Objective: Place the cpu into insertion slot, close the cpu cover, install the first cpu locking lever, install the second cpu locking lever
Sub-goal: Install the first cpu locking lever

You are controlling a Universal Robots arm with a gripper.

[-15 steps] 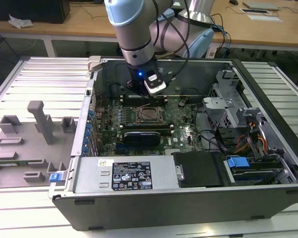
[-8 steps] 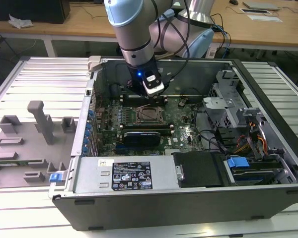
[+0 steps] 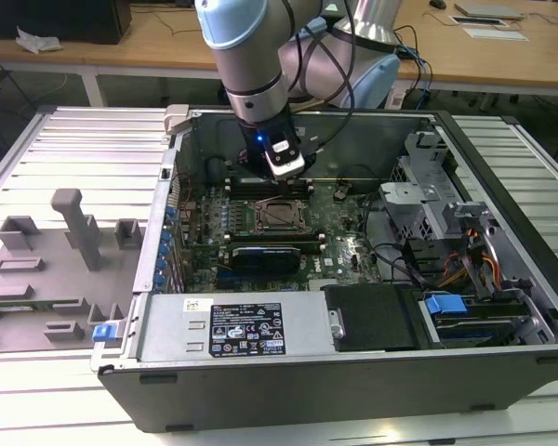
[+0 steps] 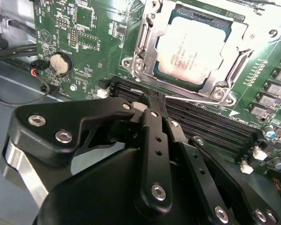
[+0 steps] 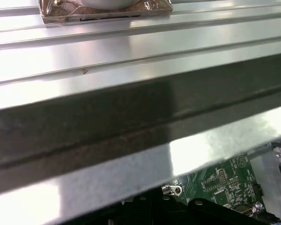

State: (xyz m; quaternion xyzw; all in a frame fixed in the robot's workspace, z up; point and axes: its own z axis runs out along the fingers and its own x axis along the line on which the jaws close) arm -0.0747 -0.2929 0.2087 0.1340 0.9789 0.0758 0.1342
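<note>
In the second wrist view the cpu [image 4: 189, 49] lies flat in the insertion slot [image 4: 223, 90], its pale metal top showing. The silvery cpu cover [image 4: 147, 40] is down around it, framing the chip. A thin silvery locking lever [image 4: 196, 99] runs along the socket's edge nearest the gripper. My black gripper [image 4: 149, 99] is shut, its tips over the long black memory slots [image 4: 210, 126] just beside that lever, with nothing visible between the fingers. In the exterior view the gripper [image 3: 285, 175] hangs inside the open computer case, just behind the socket [image 3: 277, 216].
The green motherboard [image 3: 339, 237] lies in the open case [image 3: 353, 367]. A drive cage [image 3: 428, 200] and cables [image 3: 465, 265] fill the exterior view's right. A grey fixture plate [image 3: 46, 269] with blocks sits at the left. The case wall [image 5: 131, 122] stands close in the first wrist view.
</note>
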